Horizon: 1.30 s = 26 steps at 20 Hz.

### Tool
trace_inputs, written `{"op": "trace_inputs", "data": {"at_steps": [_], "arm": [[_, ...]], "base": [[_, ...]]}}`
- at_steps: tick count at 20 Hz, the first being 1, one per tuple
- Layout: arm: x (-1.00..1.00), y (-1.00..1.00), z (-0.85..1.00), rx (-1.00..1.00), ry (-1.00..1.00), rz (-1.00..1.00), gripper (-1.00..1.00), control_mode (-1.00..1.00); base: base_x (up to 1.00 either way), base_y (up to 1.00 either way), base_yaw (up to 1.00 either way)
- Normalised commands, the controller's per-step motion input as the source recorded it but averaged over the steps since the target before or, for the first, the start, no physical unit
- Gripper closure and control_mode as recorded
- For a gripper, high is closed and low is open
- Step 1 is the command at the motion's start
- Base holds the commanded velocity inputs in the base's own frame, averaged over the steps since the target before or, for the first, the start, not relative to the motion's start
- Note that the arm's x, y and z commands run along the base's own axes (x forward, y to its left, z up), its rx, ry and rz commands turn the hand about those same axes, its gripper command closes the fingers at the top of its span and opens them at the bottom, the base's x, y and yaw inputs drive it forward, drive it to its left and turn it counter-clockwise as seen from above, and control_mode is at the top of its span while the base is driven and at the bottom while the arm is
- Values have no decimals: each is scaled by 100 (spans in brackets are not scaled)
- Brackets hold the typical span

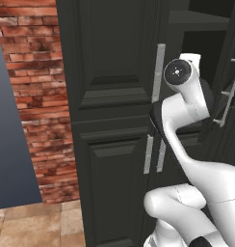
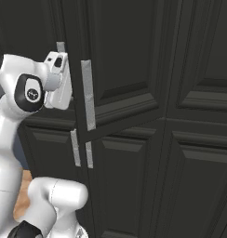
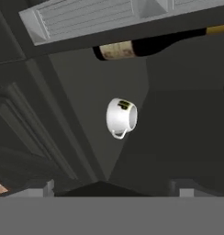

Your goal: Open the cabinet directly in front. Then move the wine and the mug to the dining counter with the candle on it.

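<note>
1. The cabinet [image 1: 110, 120] is tall and black, with raised-panel doors and long silver bar handles [image 1: 159, 72]. In the left base view its upper right door [image 1: 230, 82] is swung open and a dark shelf space shows behind my arm. In the right base view an upper door [image 2: 120, 65] stands ajar, angled out from the front.
2. Inside the cabinet, in my hand view, which is rolled, the wine [image 3: 150, 45] appears sideways along the top: a near-black bottle with a pale yellowish label and a gold neck.
3. The mug [image 3: 121, 117] sits apart from the bottle in the same dark compartment: small, white, with a handle and a dark and yellow-green mark.
4. My claw [image 3: 114, 187] is released, jaws spread wide and grasping nothing, well short of the mug.
</note>
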Motion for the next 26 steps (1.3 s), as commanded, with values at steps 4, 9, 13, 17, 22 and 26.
{"op": "trace_inputs", "data": {"at_steps": [4, 9, 13, 17, 22, 26], "arm": [[0, -19, -4, -5, 1, -9, -100, -100], [0, -29, -3, -4, 0, -12, -100, -100], [-4, -34, -2, -3, 1, -13, -100, -100], [-70, -64, 0, 0, 0, -20, -100, -100], [-99, -71, 0, 0, 0, -25, -100, -100], [-72, -80, 0, 0, 1, -24, -100, -100]], "base": [[0, 0, 0], [0, 0, 0], [0, 0, 0], [0, 0, 0], [0, 0, 0], [0, 0, 0]]}}
